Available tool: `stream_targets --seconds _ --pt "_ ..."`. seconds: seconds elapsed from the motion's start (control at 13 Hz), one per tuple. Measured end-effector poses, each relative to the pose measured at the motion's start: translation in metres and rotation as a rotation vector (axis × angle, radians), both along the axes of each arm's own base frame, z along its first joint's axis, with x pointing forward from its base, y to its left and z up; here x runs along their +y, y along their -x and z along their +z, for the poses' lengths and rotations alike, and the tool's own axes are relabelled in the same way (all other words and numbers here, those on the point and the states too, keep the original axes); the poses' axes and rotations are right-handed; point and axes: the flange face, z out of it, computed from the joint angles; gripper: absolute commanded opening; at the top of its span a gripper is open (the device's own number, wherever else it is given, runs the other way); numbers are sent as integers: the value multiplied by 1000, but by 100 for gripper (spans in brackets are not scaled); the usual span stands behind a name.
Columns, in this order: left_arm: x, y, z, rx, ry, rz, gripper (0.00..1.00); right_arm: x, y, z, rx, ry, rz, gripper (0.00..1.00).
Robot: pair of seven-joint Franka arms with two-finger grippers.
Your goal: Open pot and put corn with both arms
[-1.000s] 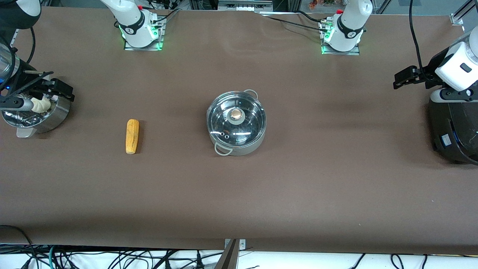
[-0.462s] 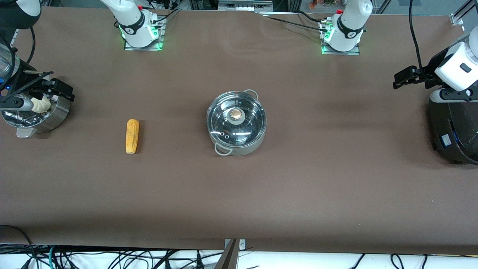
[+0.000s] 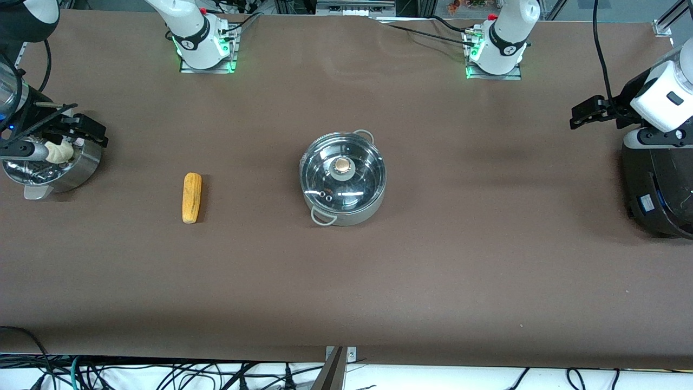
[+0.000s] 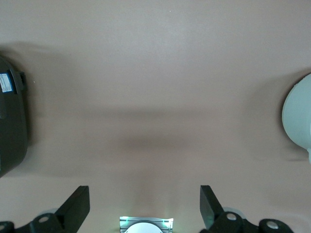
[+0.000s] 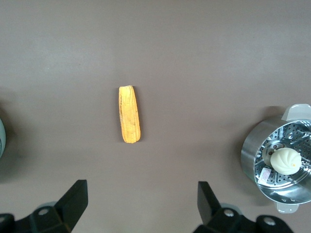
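The steel pot [image 3: 342,184] stands mid-table with its glass lid [image 3: 352,187] on and the tan knob [image 3: 342,164] on top. Its edge shows in the left wrist view [image 4: 299,119]. The yellow-orange corn [image 3: 191,197] lies on the table toward the right arm's end, also in the right wrist view [image 5: 129,114]. My right gripper [image 3: 89,130] [image 5: 142,201] is open and empty, up over bare table between the steamer basket and the pot. My left gripper [image 3: 584,112] [image 4: 144,204] is open and empty, up over bare table beside the black cooker.
A steel steamer basket [image 3: 81,168] [image 5: 252,155] with a white bun [image 3: 57,151] [image 5: 284,160] stands at the right arm's end. A large black cooker [image 3: 658,184] [image 4: 12,126] stands at the left arm's end. Brown table lies around the pot.
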Motion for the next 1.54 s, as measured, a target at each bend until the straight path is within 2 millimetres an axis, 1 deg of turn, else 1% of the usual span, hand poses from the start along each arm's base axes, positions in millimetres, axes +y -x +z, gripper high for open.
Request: stream_targets --seconds 1.0,1.08,1.31,1.46,1.54 --pt "-3 0 0 1 -1 4 100 2 0 0 1 0 4 100" --pt "-6 0 0 1 -4 20 100 2 0 0 1 0 4 100" --pt "-37 2 -1 3 -16 44 100 2 0 0 1 0 4 100" --pt "-49 3 -3 9 -12 58 100 2 0 0 1 0 4 100" --pt "-58 3 -6 20 24 86 100 2 0 0 1 0 4 100"
